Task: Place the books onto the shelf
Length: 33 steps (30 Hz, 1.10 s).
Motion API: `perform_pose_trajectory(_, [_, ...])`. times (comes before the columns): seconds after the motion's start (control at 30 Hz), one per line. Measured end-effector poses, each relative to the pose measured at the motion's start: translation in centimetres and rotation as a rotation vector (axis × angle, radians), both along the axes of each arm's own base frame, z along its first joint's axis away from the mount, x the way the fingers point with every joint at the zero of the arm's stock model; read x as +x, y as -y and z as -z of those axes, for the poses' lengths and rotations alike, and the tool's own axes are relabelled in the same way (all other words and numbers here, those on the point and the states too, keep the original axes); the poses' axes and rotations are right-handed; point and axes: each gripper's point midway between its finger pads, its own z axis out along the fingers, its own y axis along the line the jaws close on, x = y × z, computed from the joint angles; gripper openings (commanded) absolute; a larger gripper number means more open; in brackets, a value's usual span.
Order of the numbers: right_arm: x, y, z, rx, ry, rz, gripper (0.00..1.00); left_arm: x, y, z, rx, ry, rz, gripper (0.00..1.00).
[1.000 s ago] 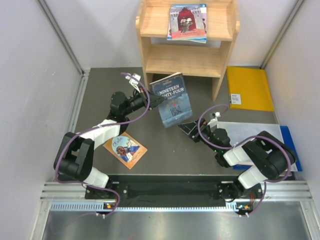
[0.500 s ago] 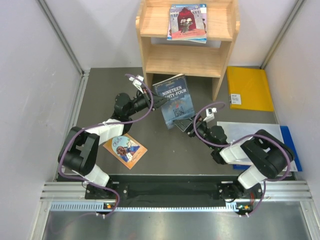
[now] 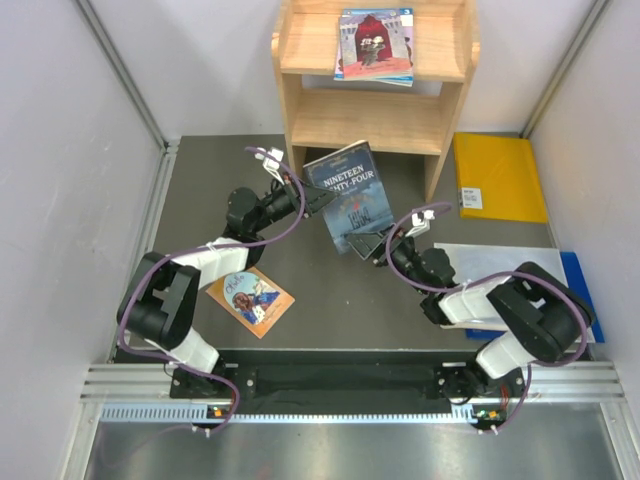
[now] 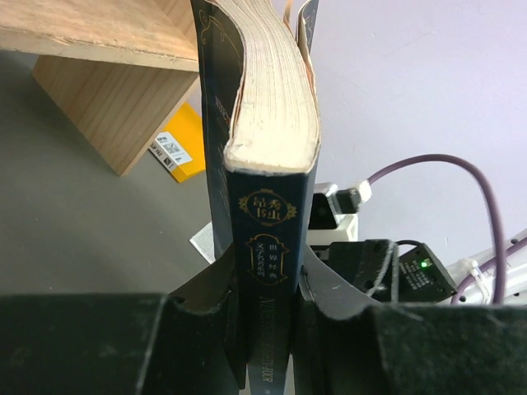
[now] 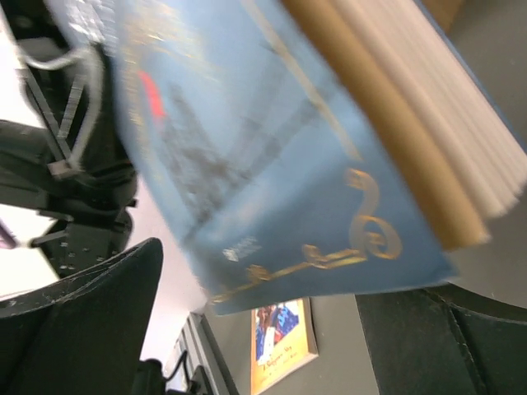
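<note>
My left gripper [image 3: 316, 200] is shut on the spine edge of the dark blue "Nineteen Eighty-Four" book [image 3: 349, 194], holding it off the table in front of the shelf [image 3: 300, 75]. In the left wrist view the spine [image 4: 268, 216] stands clamped between the jaws of the left gripper [image 4: 265, 276]. My right gripper [image 3: 376, 244] is open at the book's lower corner. In the right wrist view the blue cover [image 5: 263, 148] hangs between the wide-apart fingers [image 5: 90, 317]. A stack of books [image 3: 375, 45] lies on the top tier. An orange book [image 3: 250, 298] lies flat by the left arm.
A yellow folder [image 3: 500, 178] lies right of the shelf, with a clear plastic sheet [image 3: 490, 260] and a blue flat thing [image 3: 580, 285] nearer the right arm. White walls close in both sides. The shelf's lower tier [image 3: 365, 122] holds nothing.
My right gripper has moved left and forward up to the blue book's lower corner. The left gripper has held the book in place.
</note>
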Motion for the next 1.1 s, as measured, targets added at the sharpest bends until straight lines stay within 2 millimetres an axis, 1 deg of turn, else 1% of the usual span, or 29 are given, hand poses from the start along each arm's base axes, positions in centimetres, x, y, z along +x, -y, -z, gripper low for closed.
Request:
perform_pose_trajectory(0.1, [0.0, 0.3, -1.2, 0.006, 0.038, 0.014, 0.90, 0.3, 0.0, 0.1, -0.013, 0.000, -0.004, 0.00])
perform_pose_trajectory(0.27, [0.2, 0.6, -1.2, -0.018, 0.054, 0.035, 0.87, 0.7, 0.1, 0.4, -0.035, -0.006, -0.004, 0.00])
perform_pose_trajectory(0.33, [0.2, 0.7, -1.1, -0.027, 0.054, 0.042, 0.82, 0.7, 0.2, 0.5, -0.040, -0.006, -0.003, 0.00])
perform_pose_trajectory(0.37, [0.3, 0.8, -1.0, -0.032, 0.051, 0.045, 0.76, 0.8, 0.2, 0.6, -0.042, -0.010, -0.003, 0.00])
perform_pose_trajectory(0.4, [0.3, 0.8, -0.9, -0.036, 0.053, 0.048, 0.59, 0.8, 0.2, 0.6, -0.044, -0.011, -0.003, 0.00])
perform_pose_trajectory(0.47, [0.3, 1.0, -0.7, -0.052, 0.057, 0.055, 0.53, 0.9, 0.3, 0.7, -0.050, -0.012, -0.001, 0.00])
perform_pose_trajectory(0.5, [0.1, 1.1, -0.4, -0.055, 0.051, 0.053, 0.48, 1.0, 0.3, 0.7, -0.055, -0.014, -0.003, 0.00])
perform_pose_trajectory(0.63, [0.0, 1.6, -0.1, -0.074, 0.048, 0.070, 0.47, 1.2, 0.6, 1.3, -0.072, -0.032, 0.000, 0.00])
perform_pose_trajectory(0.7, [-0.1, 1.9, 0.2, -0.086, 0.043, 0.081, 0.50, 1.3, 0.9, 1.8, -0.077, -0.042, 0.003, 0.00])
perform_pose_trajectory(0.83, [-0.4, 2.7, 1.0, -0.113, 0.033, 0.099, 0.51, 1.3, 1.7, 2.9, -0.081, -0.069, 0.016, 0.00])
perform_pose_trajectory(0.97, [-0.8, 3.3, 1.5, -0.142, 0.031, 0.112, 0.50, 1.4, 2.4, 4.0, -0.082, -0.104, 0.026, 0.00])
perform_pose_trajectory(1.1, [-0.8, 3.6, 1.6, -0.163, 0.034, 0.120, 0.48, 1.5, 2.7, 4.4, -0.093, -0.124, 0.029, 0.00])
